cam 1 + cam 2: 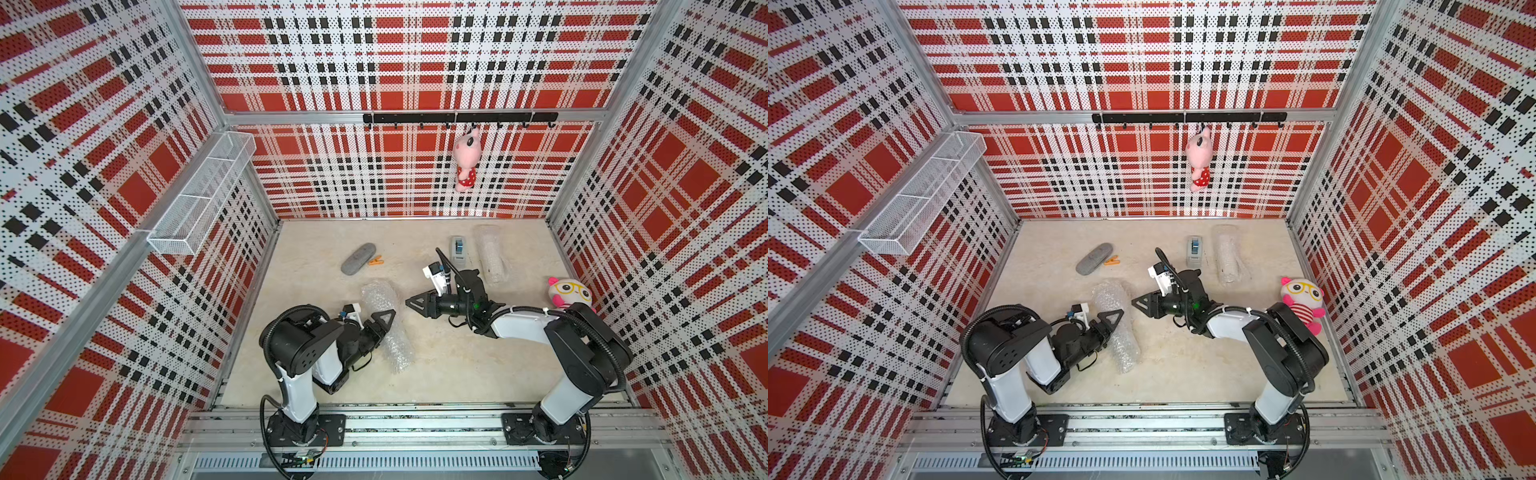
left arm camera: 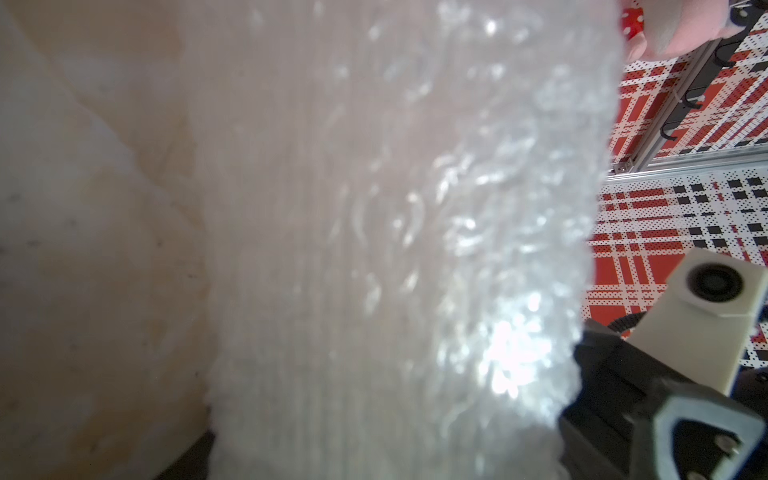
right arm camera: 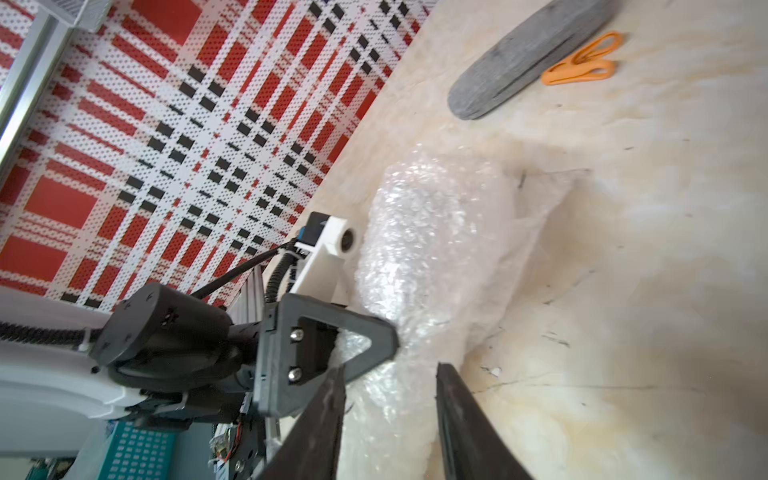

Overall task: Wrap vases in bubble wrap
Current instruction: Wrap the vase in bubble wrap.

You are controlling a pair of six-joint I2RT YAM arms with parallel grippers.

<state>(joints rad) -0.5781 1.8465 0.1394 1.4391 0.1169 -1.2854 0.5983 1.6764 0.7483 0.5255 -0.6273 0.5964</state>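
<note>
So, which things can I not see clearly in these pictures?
- Near bundle: its bubble wrap hides what is inside, in every view.
- Far bundle: small in both top views; contents unclear.
- Left gripper: lower finger hidden under the near bundle; grip uncertain.
- Left wrist view: blurred bubble wrap fills most of it.
- Plush toy: lower body behind the right arm in a top view.

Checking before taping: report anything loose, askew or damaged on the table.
One thing: the wrap on the near bundle is not closed. A flap lies flat and loose beside it instead of being rolled in. The far bundle looks fully rolled. Nothing spilled or broken shows.
</note>
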